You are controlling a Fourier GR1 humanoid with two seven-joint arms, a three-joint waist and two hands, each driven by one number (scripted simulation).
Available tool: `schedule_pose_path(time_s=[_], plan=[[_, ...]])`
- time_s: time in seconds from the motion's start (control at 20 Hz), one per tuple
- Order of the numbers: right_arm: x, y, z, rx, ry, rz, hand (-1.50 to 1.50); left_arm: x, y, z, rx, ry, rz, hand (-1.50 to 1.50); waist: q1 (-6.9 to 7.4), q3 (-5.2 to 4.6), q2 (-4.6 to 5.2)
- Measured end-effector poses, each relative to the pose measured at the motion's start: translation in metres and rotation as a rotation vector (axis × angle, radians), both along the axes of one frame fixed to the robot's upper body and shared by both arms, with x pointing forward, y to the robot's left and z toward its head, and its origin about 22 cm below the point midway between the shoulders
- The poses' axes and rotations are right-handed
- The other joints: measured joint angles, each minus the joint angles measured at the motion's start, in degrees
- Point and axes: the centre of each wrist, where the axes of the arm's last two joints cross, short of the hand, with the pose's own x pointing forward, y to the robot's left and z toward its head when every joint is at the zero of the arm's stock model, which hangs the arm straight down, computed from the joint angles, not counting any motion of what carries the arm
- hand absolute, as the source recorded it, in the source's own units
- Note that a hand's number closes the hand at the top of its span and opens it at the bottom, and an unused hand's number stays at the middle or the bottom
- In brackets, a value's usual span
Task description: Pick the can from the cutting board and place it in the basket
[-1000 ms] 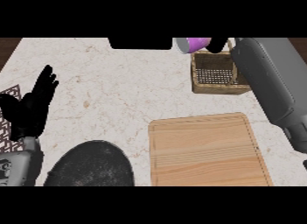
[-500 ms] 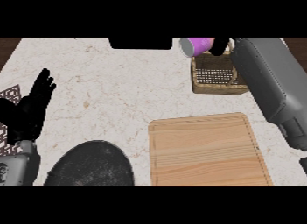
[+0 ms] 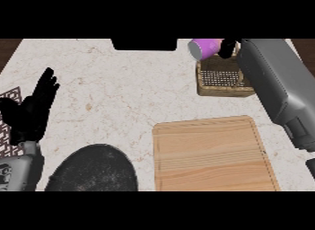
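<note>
Nearest to me, low on the counter, sits a dark round plate (image 3: 92, 168), and beside it to the right the wooden cutting board (image 3: 212, 155), bare on top with nothing standing on it. At the left edge the robot's left hand (image 3: 30, 112) rests open with fingers up, beside a patterned mat (image 3: 1, 112); it has no part in this step.

Farther back on the right, the grey right forearm (image 3: 279, 85) runs up toward the basket (image 3: 220, 81), a small woven box with a dark mesh floor. At the far end of that arm the right hand (image 3: 227, 47) is mostly hidden; only dark fingers show, curled round the purple can (image 3: 205, 48). The can is tilted on its side, its pale end facing left, held above the basket's far left corner and partly outside its rim.

I judge the step in hand to be the placing. To do it well, the hand should bring the can toward the near right until it sits squarely over the mesh floor, inside all 4 walls. It should then lower it below the rim before the fingers let go. Released where it hangs now, the can could catch the rim and roll off onto the counter.
</note>
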Motion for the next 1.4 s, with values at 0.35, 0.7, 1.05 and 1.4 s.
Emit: schedule_pose_path(time_s=[0.35, 0.7, 1.05, 1.4], plan=[[0.003, -0.008, -0.015, -0.027, 0.064, -0.010, 1.50, 0.001, 0.001, -0.006, -0.002, 0.003, -0.003, 0.00, 0.21, 0.00, 0.09], [0.002, -0.010, -0.031, -0.025, 0.120, -0.015, 1.50, 0.000, 0.001, 0.001, 0.000, -0.003, -0.004, 0.00, 0.10, 0.01, 0.01], [0.005, -0.013, -0.025, -0.039, 0.204, -0.106, 1.50, 0.004, 0.002, -0.005, 0.000, -0.002, -0.002, 0.00, 0.04, 0.00, 0.06], [0.003, -0.019, -0.027, 0.085, 0.187, -0.149, -1.50, -0.001, 0.004, -0.005, 0.001, 0.003, 0.009, 0.00, -0.27, 0.01, -0.14]])
